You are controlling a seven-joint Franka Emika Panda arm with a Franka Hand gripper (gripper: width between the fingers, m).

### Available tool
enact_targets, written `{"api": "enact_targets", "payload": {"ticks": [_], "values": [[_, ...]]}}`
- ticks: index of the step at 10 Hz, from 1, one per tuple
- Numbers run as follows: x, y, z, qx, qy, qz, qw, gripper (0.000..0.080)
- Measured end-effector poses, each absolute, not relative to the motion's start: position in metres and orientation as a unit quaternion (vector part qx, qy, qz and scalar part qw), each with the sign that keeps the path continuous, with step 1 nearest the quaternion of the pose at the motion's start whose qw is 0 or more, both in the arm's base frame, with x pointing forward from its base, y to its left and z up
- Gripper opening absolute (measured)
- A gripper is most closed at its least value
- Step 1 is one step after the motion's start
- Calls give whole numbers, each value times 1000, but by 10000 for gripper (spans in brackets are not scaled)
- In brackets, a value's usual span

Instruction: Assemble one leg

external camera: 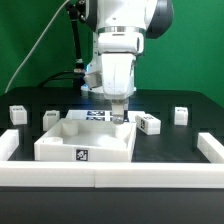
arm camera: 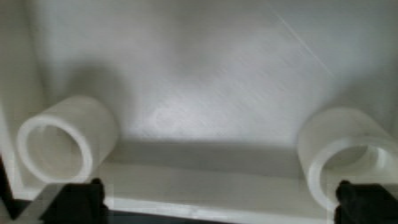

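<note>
Small white legs with marker tags stand on the black table in the exterior view: two on the left (external camera: 17, 113) (external camera: 50, 118) and two on the right (external camera: 149, 123) (external camera: 181, 115). None shows in the wrist view. My gripper (external camera: 120, 116) hangs low over the back right part of the large white tray-like part (external camera: 60, 150). In the wrist view the gripper (arm camera: 222, 203) is open and empty. Its dark fingertips (arm camera: 75, 202) stand wide apart over the tray's edge, each beside a round socket (arm camera: 68, 140) (arm camera: 356, 152).
The marker board (external camera: 97, 115) lies behind the tray, partly hidden by the arm. White raised bars (external camera: 10, 143) (external camera: 210, 148) stand at the table's front corners, and a white rail (external camera: 110, 180) runs along the front edge.
</note>
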State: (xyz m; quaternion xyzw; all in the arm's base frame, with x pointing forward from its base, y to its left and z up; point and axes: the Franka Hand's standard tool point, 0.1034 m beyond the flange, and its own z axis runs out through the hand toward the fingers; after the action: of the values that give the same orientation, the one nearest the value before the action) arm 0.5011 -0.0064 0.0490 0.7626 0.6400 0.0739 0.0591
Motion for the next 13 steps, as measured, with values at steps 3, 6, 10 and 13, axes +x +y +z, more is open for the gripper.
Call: {"api": "enact_targets", "payload": {"ticks": [3, 6, 10, 13], "values": [[485, -20, 57, 775, 628, 45, 51, 650], [478, -37, 65, 779, 624, 33, 52, 650], [472, -33, 56, 788, 614, 28, 45, 650], [455, -27, 35, 797, 604, 12, 27, 650]]}}
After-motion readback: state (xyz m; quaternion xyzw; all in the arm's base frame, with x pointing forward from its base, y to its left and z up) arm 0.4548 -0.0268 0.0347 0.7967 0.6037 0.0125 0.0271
